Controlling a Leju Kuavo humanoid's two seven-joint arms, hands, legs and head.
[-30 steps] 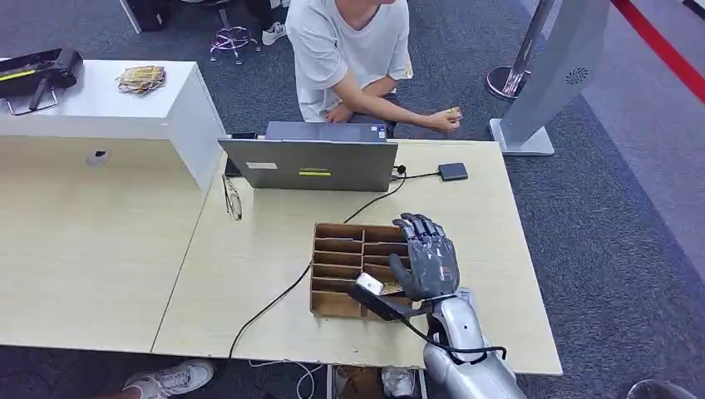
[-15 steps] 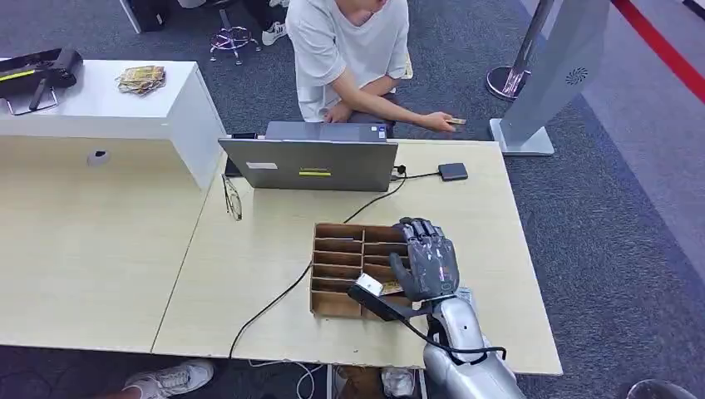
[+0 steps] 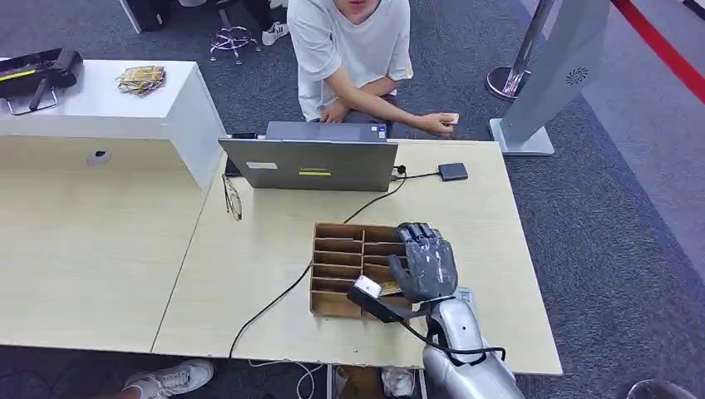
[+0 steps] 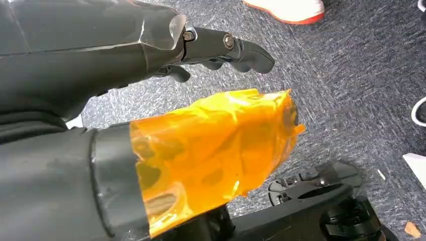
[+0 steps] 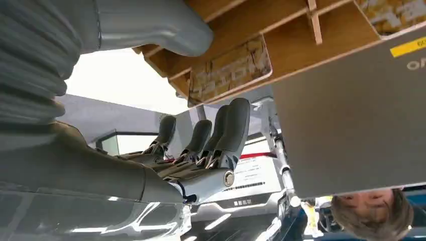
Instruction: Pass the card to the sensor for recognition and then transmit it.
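1. Cards (image 5: 230, 70) lay in the wooden tray (image 3: 337, 270) on the pale surface (image 3: 249, 274).
2. Right hand (image 3: 428, 266) hovered over the tray, fingers (image 5: 236, 125) spread, empty.
3. Left hand (image 4: 150, 55) hung above grey carpet (image 4: 341, 90), fingers loosely apart, empty.

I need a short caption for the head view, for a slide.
The right robot hand hovers open over a wooden divided box, in front of a laptop and a seated person.

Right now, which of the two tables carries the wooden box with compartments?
The light wooden table on the right, the one with the grey laptop. The compartmented wooden box stands there beneath the right robot hand.
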